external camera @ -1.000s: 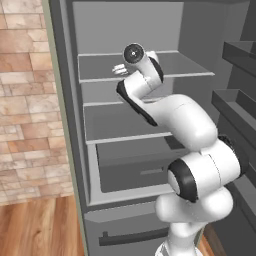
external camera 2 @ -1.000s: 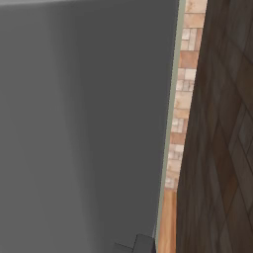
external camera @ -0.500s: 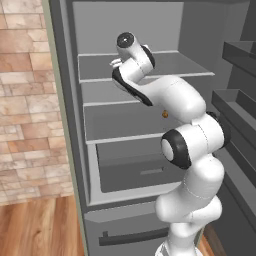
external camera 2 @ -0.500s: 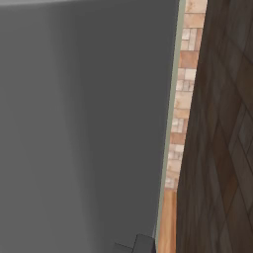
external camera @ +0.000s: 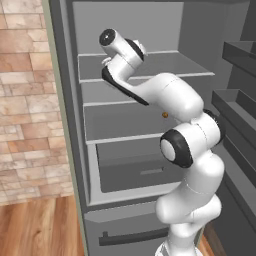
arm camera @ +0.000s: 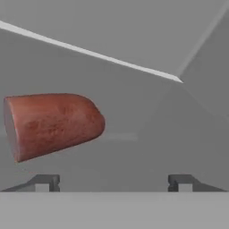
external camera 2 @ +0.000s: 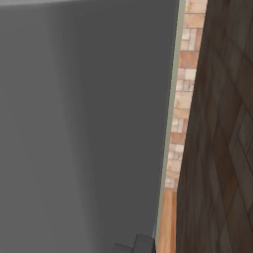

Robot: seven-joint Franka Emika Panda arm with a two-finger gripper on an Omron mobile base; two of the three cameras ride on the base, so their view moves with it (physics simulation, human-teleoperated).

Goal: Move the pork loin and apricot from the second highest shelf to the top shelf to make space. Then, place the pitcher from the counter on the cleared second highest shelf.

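In the hand view the pork loin (arm camera: 53,125), a stubby reddish-brown cylinder, lies just ahead of my gripper (arm camera: 112,183) and left of its middle. The jaws stand wide open, and neither fingertip (arm camera: 44,182) touches the meat. In the left base view my hand (external camera: 131,50) reaches into the fridge just above the top shelf (external camera: 175,62), hiding the meat. The tiny orange apricot (external camera: 165,115) sits on the second highest shelf (external camera: 115,120), beside my forearm. The pitcher and the counter are out of view.
A grey drawer (external camera: 140,170) sits below the shelves. Door shelves (external camera: 235,55) jut in on the right and a brick wall (external camera: 25,100) is on the left. The right base view faces a flat grey fridge panel (external camera 2: 74,123) and a brick strip (external camera 2: 185,74).
My hand has risen and swung a little left at top shelf level, and the elbow has come forward. The apricot, hidden behind the arm a second ago, now shows.
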